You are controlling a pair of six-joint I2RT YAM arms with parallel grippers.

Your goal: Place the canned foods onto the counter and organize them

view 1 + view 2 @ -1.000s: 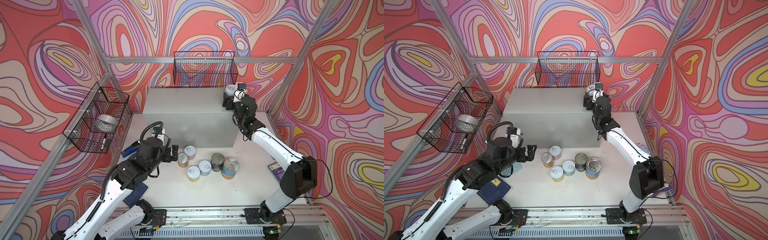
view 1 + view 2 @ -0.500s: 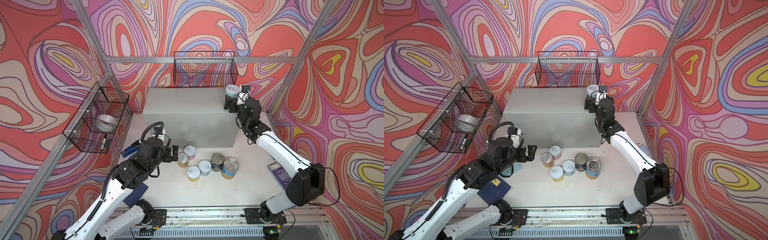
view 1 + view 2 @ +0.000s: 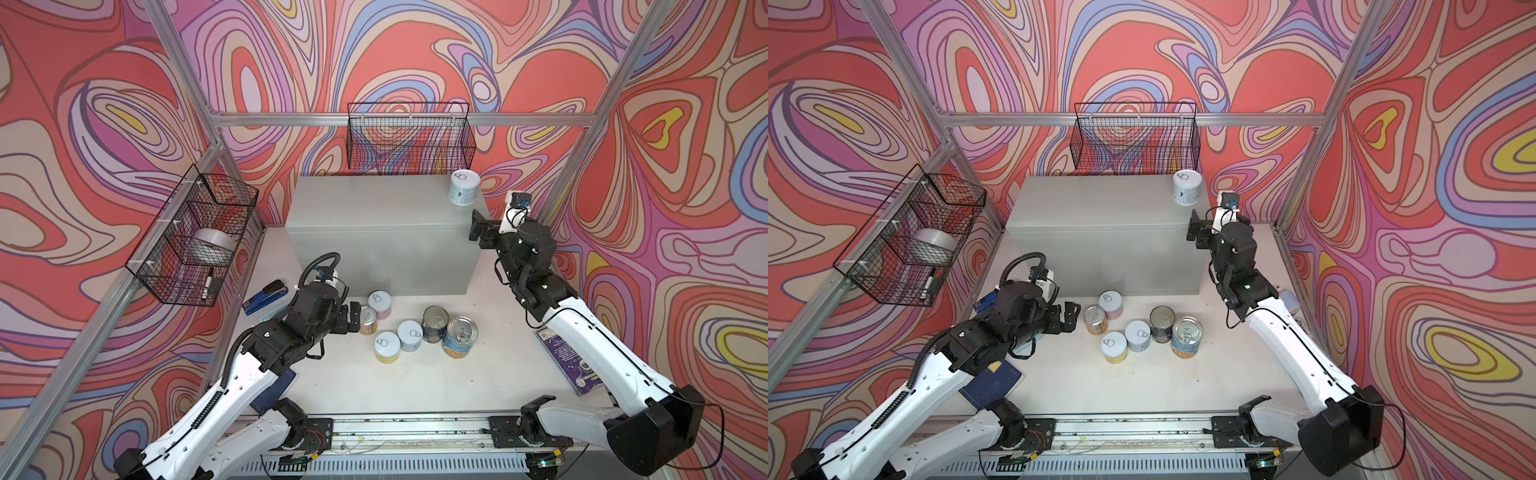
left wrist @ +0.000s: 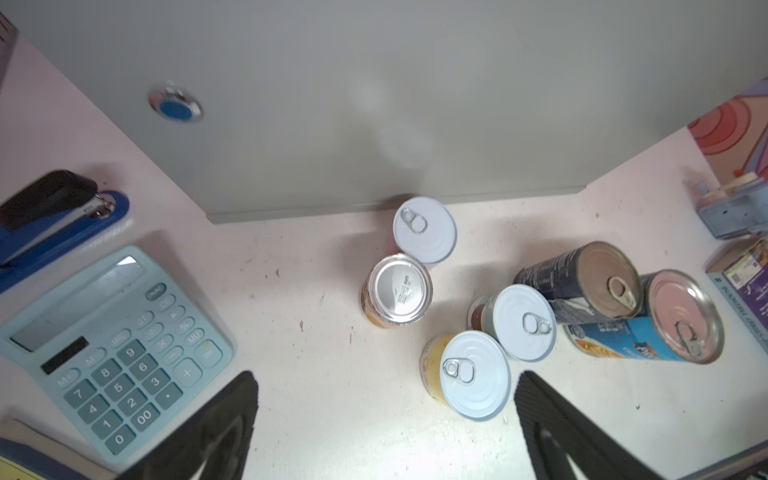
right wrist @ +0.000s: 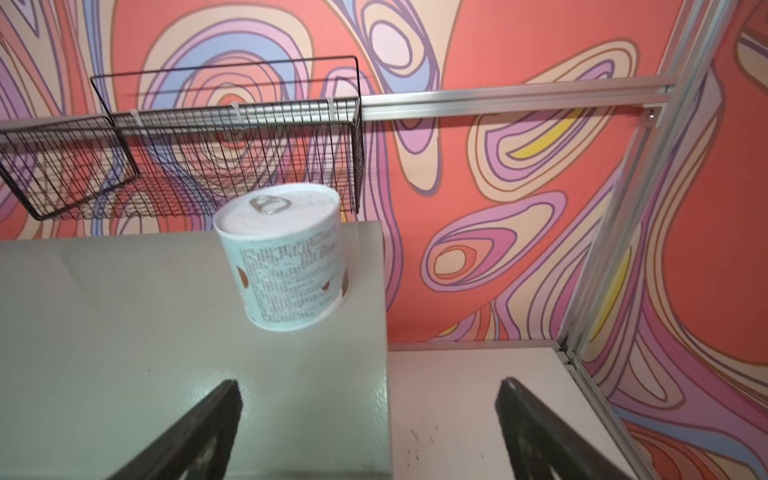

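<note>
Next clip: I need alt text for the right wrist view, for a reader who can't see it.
A short pale blue tin stands upright near a far corner of the grey counter, with the open right hand in the foreground, apart from it and holding nothing. Beyond the tin, a black wire basket hangs on a swirl-patterned wall.

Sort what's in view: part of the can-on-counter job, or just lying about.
Job: light-grey metal box counter; short pale blue tin on it; on the white tabletop: tall blue tin, tall navy tin, second pale blue tin, yellow tin, pink tin, orange-yellow tin.

Lying about: blue stapler; pale blue plastic calculator; silver tape roll in black wire basket.
</note>
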